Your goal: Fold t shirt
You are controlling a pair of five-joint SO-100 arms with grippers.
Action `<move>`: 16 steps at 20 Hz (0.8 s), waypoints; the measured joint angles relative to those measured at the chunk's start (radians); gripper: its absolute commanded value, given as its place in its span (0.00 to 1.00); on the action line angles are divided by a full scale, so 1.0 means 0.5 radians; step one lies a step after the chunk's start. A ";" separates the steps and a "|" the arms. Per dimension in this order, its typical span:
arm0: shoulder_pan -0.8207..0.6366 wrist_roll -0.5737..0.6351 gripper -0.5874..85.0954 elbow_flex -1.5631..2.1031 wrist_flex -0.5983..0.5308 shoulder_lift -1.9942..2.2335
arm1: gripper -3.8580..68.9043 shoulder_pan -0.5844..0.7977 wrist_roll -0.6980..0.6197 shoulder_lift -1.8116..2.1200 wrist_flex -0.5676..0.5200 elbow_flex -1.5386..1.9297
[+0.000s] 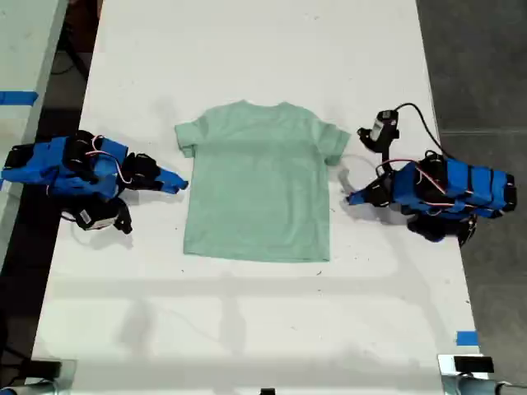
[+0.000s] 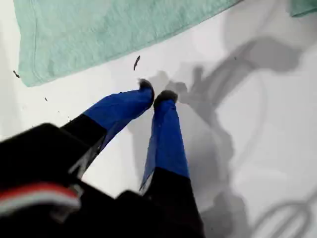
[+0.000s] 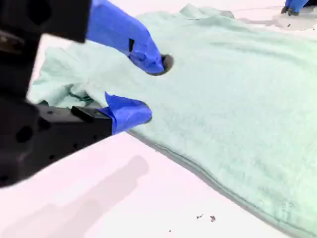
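The pale mint-green t shirt [image 1: 257, 185] lies flat on the white table [image 1: 247, 329], collar toward the exterior view's top. My second gripper [image 1: 179, 185] is on the exterior view's left, at the shirt's side edge just below a sleeve. In the second wrist view this gripper [image 3: 151, 89] is open, its blue fingers [image 3: 130, 113] over the shirt [image 3: 237, 99] with no cloth pinched. My first gripper [image 1: 352, 197] is on the exterior view's right, a short way off the shirt's other side. Its tips [image 2: 156, 93] are shut on nothing, over bare table near the shirt's side edge.
A small black-and-white device with a black cable [image 1: 381, 127] lies beside the first arm. Blue tape marks [image 1: 467, 337] sit near the table's edge on the exterior view's right. Dark floor borders the table on both sides. Tiny dark specks [image 2: 136, 62] dot the table.
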 measured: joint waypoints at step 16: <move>0.000 0.000 0.15 0.000 0.000 0.000 | 0.07 -0.258 1.506 0.003 -0.006 0.000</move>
